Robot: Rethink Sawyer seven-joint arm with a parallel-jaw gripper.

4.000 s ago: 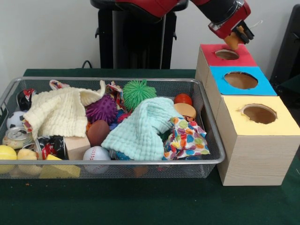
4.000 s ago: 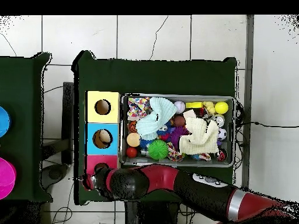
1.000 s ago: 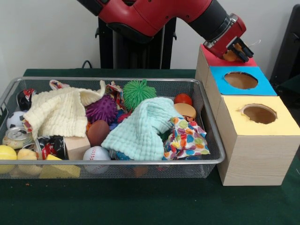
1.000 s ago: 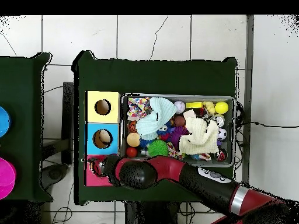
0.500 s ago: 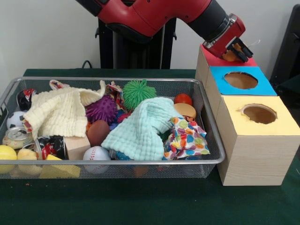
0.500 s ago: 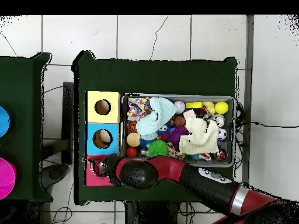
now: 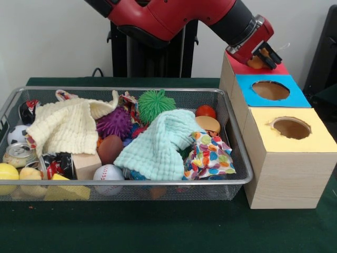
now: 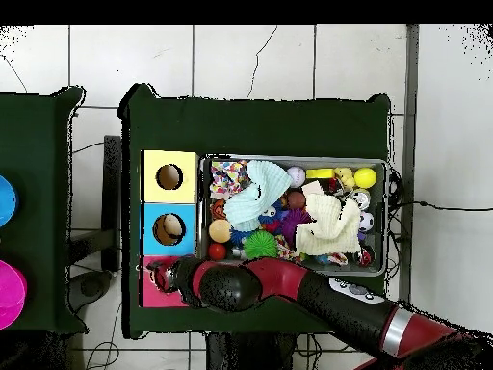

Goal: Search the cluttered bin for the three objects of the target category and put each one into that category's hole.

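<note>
My gripper (image 7: 261,57) hangs over the red top (image 7: 239,68) of the far wooden box, shut on a tan-orange toy figure (image 7: 256,62) that shows between the black fingers. The red box's hole is hidden under the gripper. In the overhead view the gripper (image 8: 162,277) covers the red top (image 8: 152,296). The wire-mesh bin (image 7: 131,89) lies left of the boxes. A pale yellow figure (image 7: 30,174) sits at its front left corner beside a smooth yellow ball (image 7: 7,172). A third figure does not show.
Blue-topped (image 7: 270,90) and yellow-topped (image 7: 290,128) holes stand in front of the red one. The bin holds a cream cloth (image 7: 66,126), a mint cloth (image 7: 160,142), a patterned cloth (image 7: 209,155), spiky green (image 7: 156,104) and purple (image 7: 113,122) balls, a baseball (image 7: 108,173) and a can (image 7: 19,154).
The gripper has hardly moved over the red top, still with the tan-orange figure. The bin's contents have not moved.
</note>
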